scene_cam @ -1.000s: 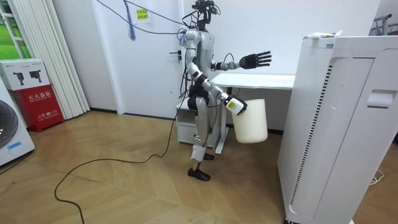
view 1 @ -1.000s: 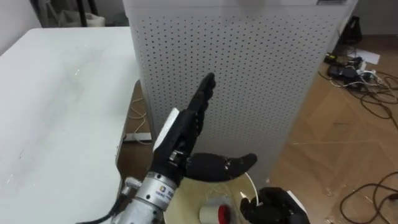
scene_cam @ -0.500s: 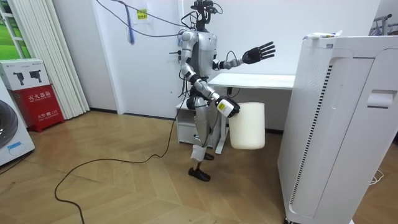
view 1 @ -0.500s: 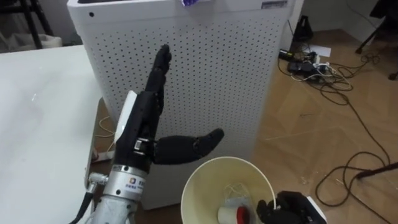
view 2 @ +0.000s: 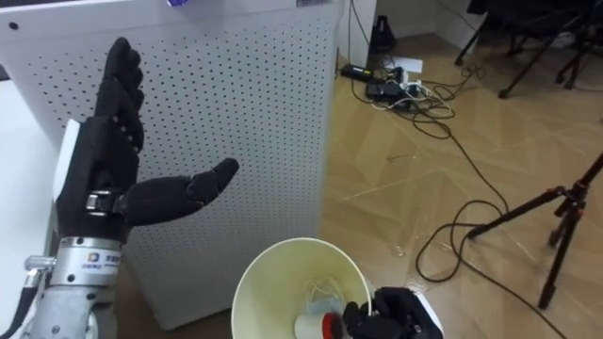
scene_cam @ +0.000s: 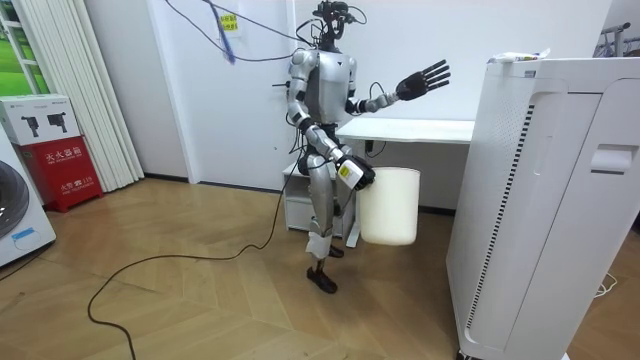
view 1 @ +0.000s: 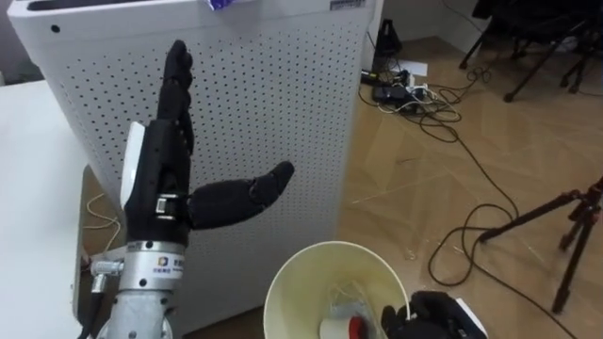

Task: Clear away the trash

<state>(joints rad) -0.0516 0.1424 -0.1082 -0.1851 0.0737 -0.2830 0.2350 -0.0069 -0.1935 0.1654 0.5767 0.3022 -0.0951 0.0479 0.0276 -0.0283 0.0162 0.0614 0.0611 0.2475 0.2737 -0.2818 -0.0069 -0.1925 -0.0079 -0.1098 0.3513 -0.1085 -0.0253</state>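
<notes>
Left robot hand (view 1: 162, 184) raised, spread wide, nothing held. Bin (view 1: 311, 271) gripped at rim by right robot hand (view 1: 429, 318), near. Purple scrap (view 1: 220, 4) seen atop unit (view 1: 283, 85), far. Best reached over top edge, bin kept level imo.

Left arm is raised in front of the torso, forearm near vertical in the eye views. Left robot hand (view 1: 158, 184) is flat and empty, fingers straight and together pointing up, thumb stuck out sideways to the right. In the room view that arm reaches forward at about shoulder height, elbow slightly bent. Right arm is down, bent at the elbow, forearm forward at hip level. Right robot hand (view 1: 426, 318) has its fingers curled over the rim of the bin (view 1: 320, 268). Robot stands upright.
</notes>
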